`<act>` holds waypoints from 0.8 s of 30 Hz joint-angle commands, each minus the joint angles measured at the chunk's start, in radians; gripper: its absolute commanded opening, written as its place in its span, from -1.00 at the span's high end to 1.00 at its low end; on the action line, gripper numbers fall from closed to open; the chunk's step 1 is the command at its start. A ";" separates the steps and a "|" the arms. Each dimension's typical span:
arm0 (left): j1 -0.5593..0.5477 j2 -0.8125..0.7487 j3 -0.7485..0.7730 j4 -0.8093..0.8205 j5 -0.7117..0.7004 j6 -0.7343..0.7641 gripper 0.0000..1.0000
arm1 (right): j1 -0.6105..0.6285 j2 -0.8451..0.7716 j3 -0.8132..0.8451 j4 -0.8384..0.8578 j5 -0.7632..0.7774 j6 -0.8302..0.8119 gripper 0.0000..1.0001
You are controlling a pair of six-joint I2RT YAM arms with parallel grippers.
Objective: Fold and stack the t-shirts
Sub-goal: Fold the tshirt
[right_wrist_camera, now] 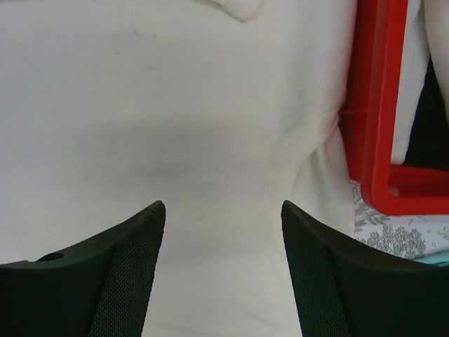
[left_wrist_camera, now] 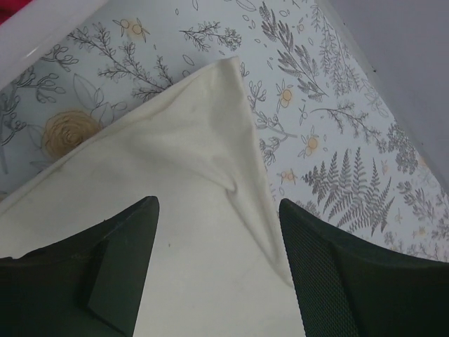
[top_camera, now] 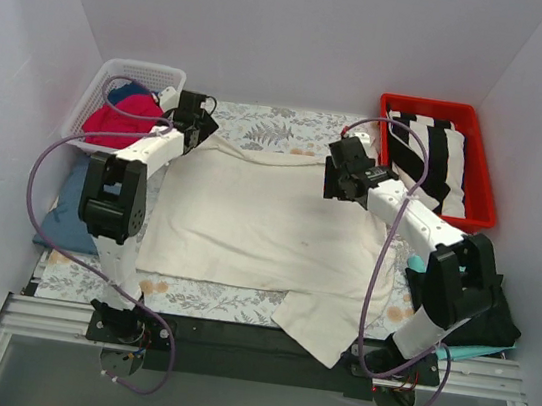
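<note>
A large cream t-shirt [top_camera: 258,221] lies spread flat across the middle of the floral table cover, one sleeve hanging over the near edge. My left gripper [top_camera: 193,123] is open above the shirt's far left corner [left_wrist_camera: 224,77], empty. My right gripper [top_camera: 340,177] is open above the shirt's far right part [right_wrist_camera: 210,119], near a sleeve seam, empty. Red and navy shirts [top_camera: 119,119] sit in a white basket. A black shirt [top_camera: 492,320] over a teal one lies at the right edge.
A white basket [top_camera: 117,75] stands at the far left. A red bin [top_camera: 484,193] at the far right holds black-and-white striped cloth; its rim shows in the right wrist view [right_wrist_camera: 382,105]. A dark blue cloth [top_camera: 62,214] lies at the left edge.
</note>
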 commanded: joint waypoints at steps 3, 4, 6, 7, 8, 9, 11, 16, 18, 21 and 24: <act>0.010 0.201 0.229 -0.026 -0.033 -0.038 -0.27 | -0.035 0.085 0.086 0.112 -0.013 -0.090 -0.46; 0.010 0.261 0.291 -0.038 -0.053 -0.048 -0.24 | -0.038 0.111 0.087 0.132 -0.016 -0.096 -0.46; 0.010 0.306 0.336 -0.043 -0.074 -0.062 -0.17 | -0.047 0.136 0.089 0.153 -0.033 -0.102 -0.46; 0.010 0.326 0.356 -0.032 -0.082 -0.071 -0.14 | -0.049 0.159 0.083 0.161 -0.038 -0.102 -0.45; 0.010 0.356 0.390 -0.021 -0.090 -0.070 -0.12 | -0.052 0.171 0.080 0.179 -0.044 -0.104 -0.45; 0.010 0.378 0.416 -0.024 -0.100 -0.070 -0.10 | -0.054 0.193 0.080 0.183 -0.054 -0.107 -0.45; 0.012 0.413 0.468 -0.026 -0.114 -0.075 -0.09 | -0.055 0.213 0.083 0.192 -0.061 -0.108 -0.44; 0.012 0.427 0.490 -0.020 -0.163 -0.096 -0.08 | -0.058 0.260 0.095 0.200 -0.077 -0.118 -0.43; 0.012 0.430 0.497 -0.017 -0.186 -0.084 -0.08 | -0.060 0.265 0.098 0.201 -0.079 -0.119 -0.43; 0.012 0.438 0.519 -0.013 -0.199 -0.059 -0.08 | -0.061 0.274 0.106 0.203 -0.077 -0.119 -0.43; 0.012 0.450 0.540 -0.024 -0.208 -0.046 -0.08 | -0.063 0.280 0.113 0.203 -0.081 -0.116 -0.43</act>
